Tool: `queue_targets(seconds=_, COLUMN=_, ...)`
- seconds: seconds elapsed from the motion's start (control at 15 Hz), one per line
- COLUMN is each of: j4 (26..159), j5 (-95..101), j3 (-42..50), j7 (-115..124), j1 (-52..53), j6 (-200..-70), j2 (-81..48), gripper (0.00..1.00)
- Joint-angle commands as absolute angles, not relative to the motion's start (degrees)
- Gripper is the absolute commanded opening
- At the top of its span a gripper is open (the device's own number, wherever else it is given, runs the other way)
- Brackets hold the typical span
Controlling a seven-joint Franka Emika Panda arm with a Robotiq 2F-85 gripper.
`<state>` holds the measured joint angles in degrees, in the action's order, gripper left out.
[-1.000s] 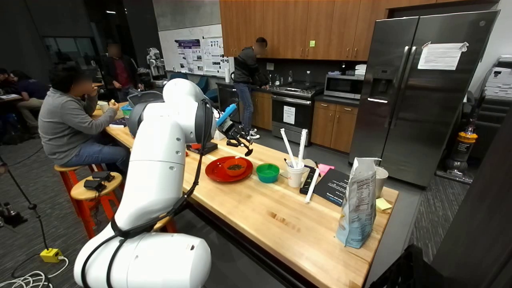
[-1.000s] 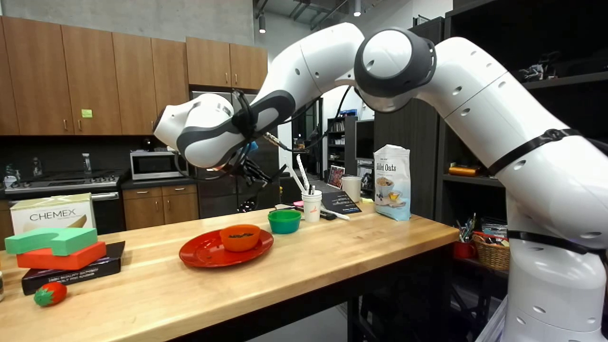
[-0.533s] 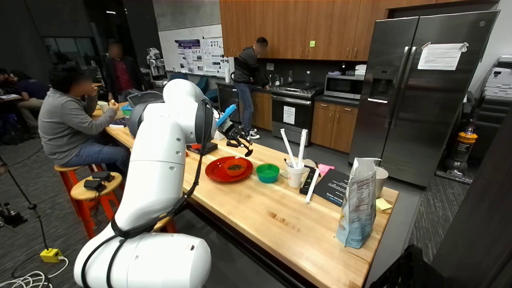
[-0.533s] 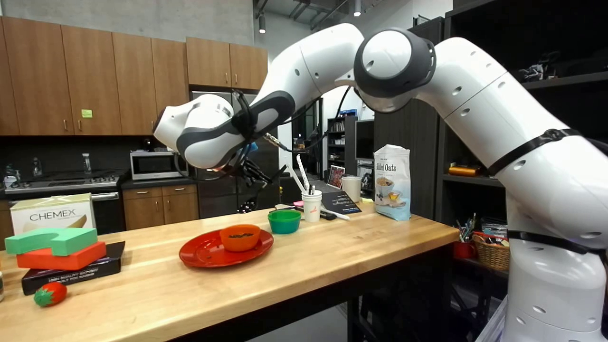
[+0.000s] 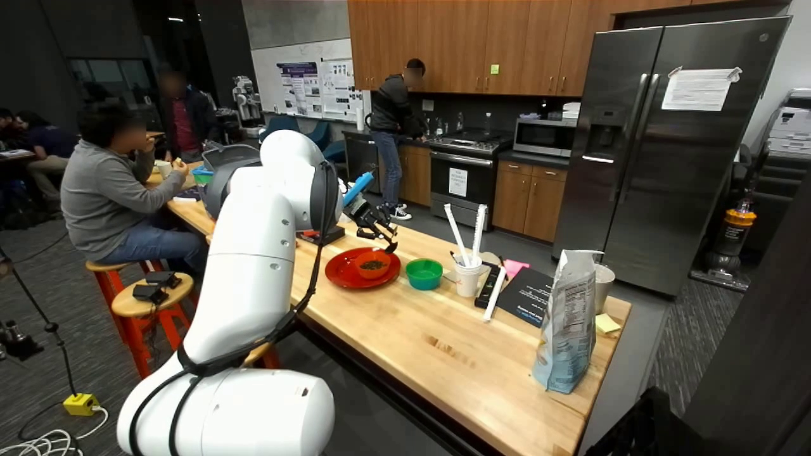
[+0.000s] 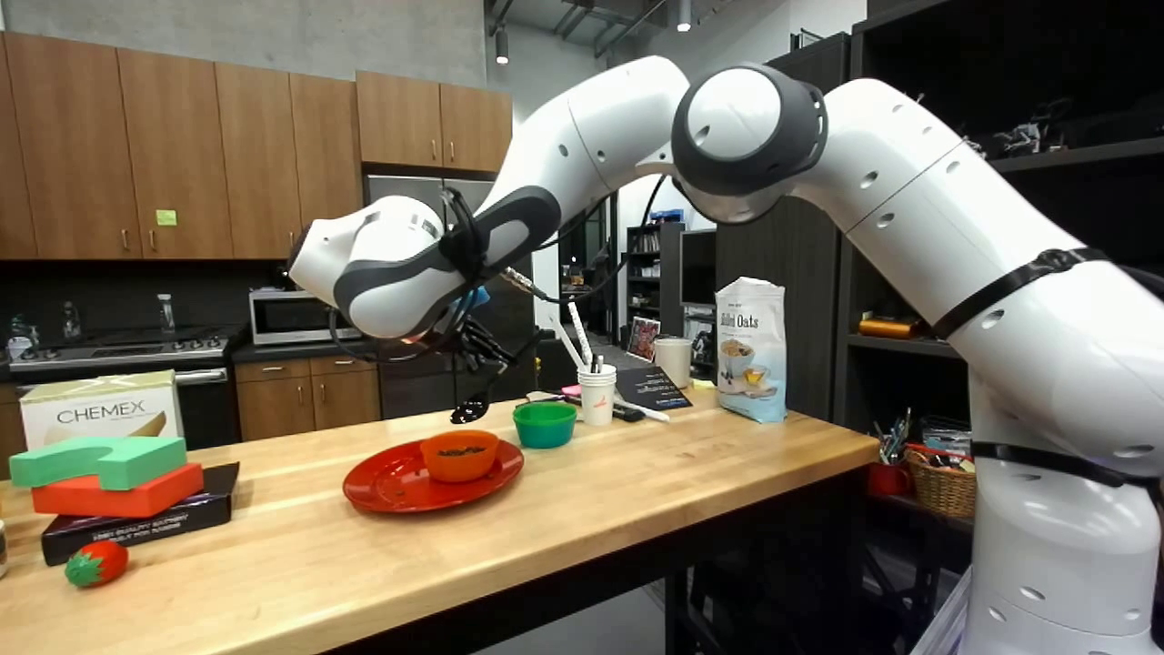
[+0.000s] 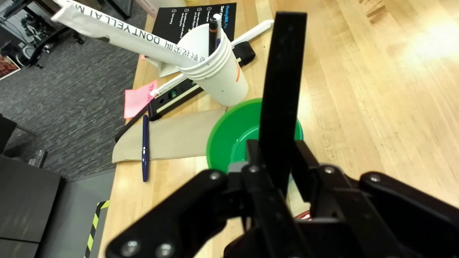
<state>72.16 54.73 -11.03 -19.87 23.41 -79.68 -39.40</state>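
My gripper [image 7: 276, 154] is shut on a black spoon; its flat handle [image 7: 283, 71] stands up between the fingers in the wrist view. The spoon's bowl [image 6: 469, 408] hangs below the gripper [image 6: 491, 350] in an exterior view, in the air above the table. The spoon's end also shows dark in an exterior view [image 5: 391, 247]. Nearby, an orange bowl [image 6: 459, 469] with small dark bits stands on a red plate [image 6: 391, 479]. A green bowl [image 6: 545, 426] stands beside the plate; in the wrist view the green bowl [image 7: 222, 143] lies partly behind the handle.
A white paper cup [image 5: 467, 282] holds white sticks and pens. A black sheet [image 5: 526, 294] and an oats bag [image 5: 566, 323] stand farther along the wooden table [image 5: 405, 323]. A Chemex box [image 6: 102, 409], foam blocks [image 6: 118, 491] and a toy strawberry [image 6: 96, 562] are at the opposite end.
The arm has lowered a little, bringing the gripper and spoon down closer to the plate and bowls. The bowls and plate have not moved. A standing person in the background has shifted.
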Motion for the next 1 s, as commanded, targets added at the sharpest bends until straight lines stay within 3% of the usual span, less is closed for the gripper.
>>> queue_targets(seconds=0.0, j4=71.5, j5=54.0, j3=-11.5, j7=-20.3, j1=23.5, j6=-80.6, j2=-40.3, gripper=0.06)
queue_targets(seconds=0.93, j4=69.3, j5=56.6, j3=-11.7, j7=-33.5, j1=26.5, j6=-73.2, j2=-44.7, gripper=0.06)
